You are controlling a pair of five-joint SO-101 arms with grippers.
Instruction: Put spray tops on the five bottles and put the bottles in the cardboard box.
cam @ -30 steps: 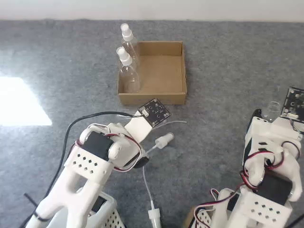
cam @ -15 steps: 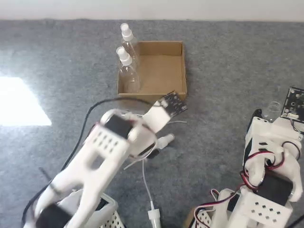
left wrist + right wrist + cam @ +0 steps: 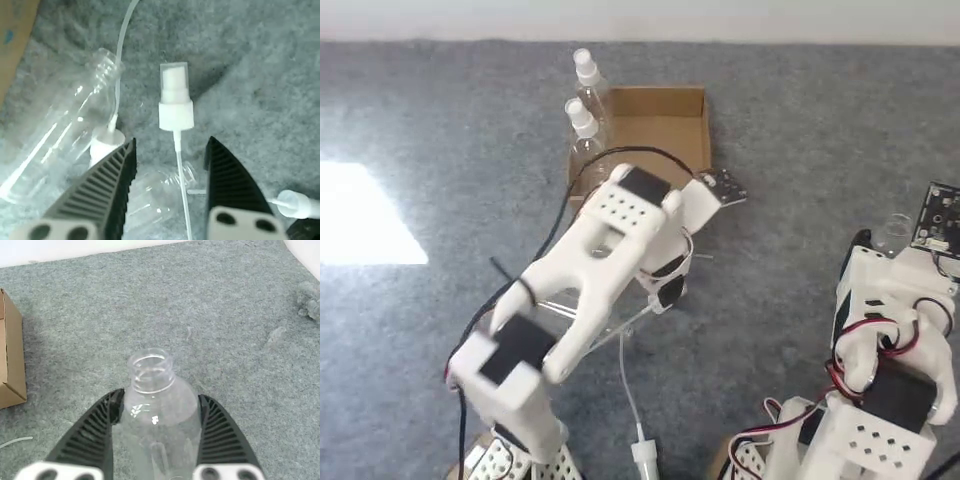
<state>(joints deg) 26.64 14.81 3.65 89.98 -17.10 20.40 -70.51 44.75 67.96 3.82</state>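
Note:
My left gripper (image 3: 171, 144) hangs open over a white spray top (image 3: 175, 100) lying on the grey carpet, with the top's thin tube running between the jaws. Beside it lie an uncapped clear bottle (image 3: 65, 135), a second spray top (image 3: 107, 142) and another bare bottle (image 3: 160, 192). From above, the left gripper (image 3: 665, 285) is just in front of the cardboard box (image 3: 705, 120). Two capped bottles (image 3: 582, 125) stand at the box's left wall. My right gripper (image 3: 160, 397) is shut on an upright open-necked bottle (image 3: 150, 372), at the right (image 3: 895, 232).
A further spray top (image 3: 645, 455) with a long tube lies near the front edge, and one more (image 3: 295, 202) lies close to the left gripper. The white base of my left arm sits at the front left. The box's corner (image 3: 10, 365) is off to one side of the held bottle.
The left arm has swung forward and to the right, from the front left to just before the box, over the loose spray top. The right arm and its bottle have not moved.

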